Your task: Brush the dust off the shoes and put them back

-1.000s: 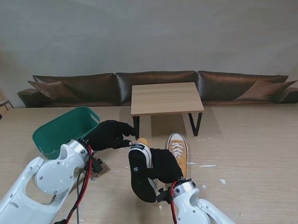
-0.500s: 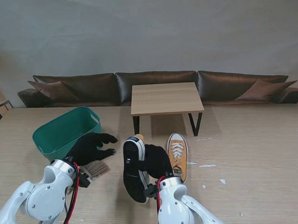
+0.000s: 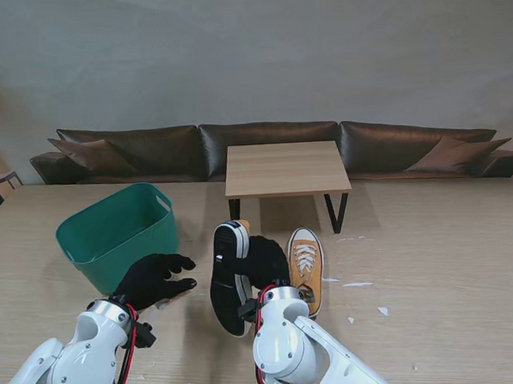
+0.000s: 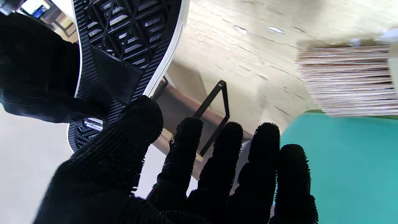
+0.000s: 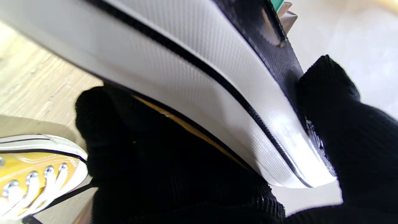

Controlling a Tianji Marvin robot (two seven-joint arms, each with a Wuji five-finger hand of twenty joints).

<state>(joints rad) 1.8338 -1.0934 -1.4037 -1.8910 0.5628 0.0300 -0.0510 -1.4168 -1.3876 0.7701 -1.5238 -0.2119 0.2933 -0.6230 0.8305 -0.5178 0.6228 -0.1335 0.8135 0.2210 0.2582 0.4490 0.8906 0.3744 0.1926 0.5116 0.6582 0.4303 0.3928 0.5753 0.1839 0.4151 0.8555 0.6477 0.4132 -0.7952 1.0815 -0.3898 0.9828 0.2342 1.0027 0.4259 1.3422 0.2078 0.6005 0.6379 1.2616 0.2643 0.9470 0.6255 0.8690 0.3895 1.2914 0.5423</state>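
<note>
Since the earlier frame your left hand point(image 3: 156, 278) has drawn back nearer to you and now covers the brush it hovered beside; its fingers point(image 4: 224, 161) are spread, holding nothing. Your right hand point(image 3: 265, 262) grips the lifted shoe point(image 3: 230, 278), sole facing left, fingers wrapped round it. Second shoe point(image 3: 305, 256) rests on the worktop point(image 3: 449, 259) just right of it, green basket point(image 3: 112, 227) at far left.

Three views: one high on the stand, one close on each wrist.

The table point(image 3: 432, 260) is seen from above the shoulders, out toward a sofa point(image 3: 263, 144). The left wrist view is aimed along the left hand point(image 4: 186, 174) at the lifted shoe's sole point(image 4: 124, 37); that sole point(image 3: 226, 275) is shared with the stand view. The right wrist view is pressed close against the shoe's white rim point(image 5: 192, 81).
</note>
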